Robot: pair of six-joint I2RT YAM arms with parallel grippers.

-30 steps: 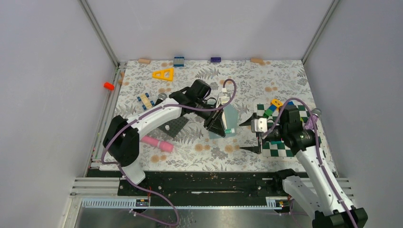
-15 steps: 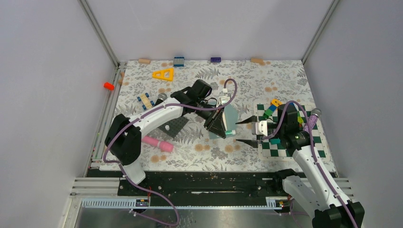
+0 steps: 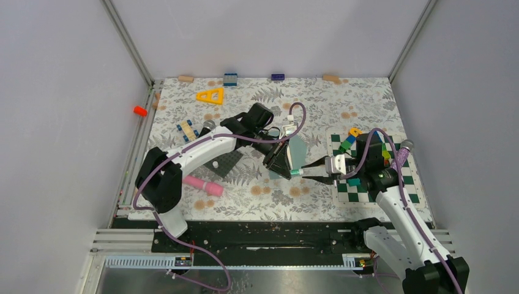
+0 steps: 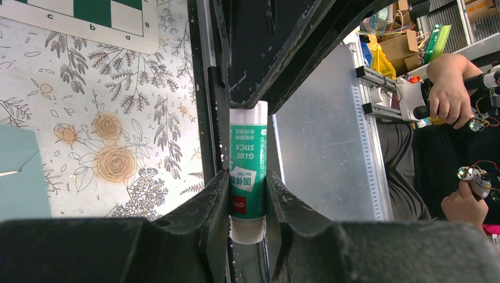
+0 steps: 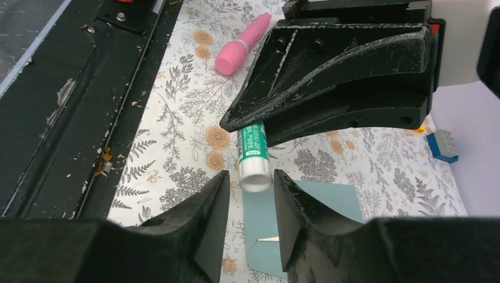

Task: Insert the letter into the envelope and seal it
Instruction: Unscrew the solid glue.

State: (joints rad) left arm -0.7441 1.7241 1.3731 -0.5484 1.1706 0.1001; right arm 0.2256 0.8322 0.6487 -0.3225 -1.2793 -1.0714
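You had one green-and-white glue stick (image 4: 248, 147), one muted teal-grey paper envelope (image 5: 324, 203), and two arms, the left arm (image 3: 202, 147) and the right arm (image 3: 401, 205), working over them. Around them on the floral tabletop (image 3: 343, 104) lay one pink cylinder (image 3: 202, 184), one yellow triangle frame (image 3: 210, 95) and one orange peg (image 3: 140, 111). There were also two blue bricks (image 3: 230, 79) (image 3: 278, 77), two wooden blocks (image 3: 185, 78) (image 3: 331, 78), one dark grey square mat (image 3: 227, 162) and one green-and-white chequered mat (image 3: 370, 195).

Your left jaws were clenched on the glue stick, gripping it across its body near one end. The stick ran straight out from them, and its other end sat between your right jaws. Those stood narrowly apart on either side of that end, and I could not tell whether they were pressing it yet.

A second before, your right jaws had gaped wide and stood short of the stick, back toward the chequered mat. Since then they had narrowed and moved in to bracket the stick's end. The left jaws' clench had not changed, and the envelope lay where it had been.

The envelope lay flat on the tabletop, just under and beyond the spot where the two sets of jaws met. A thin white sliver showed on its face, and I could not tell whether that was the letter.
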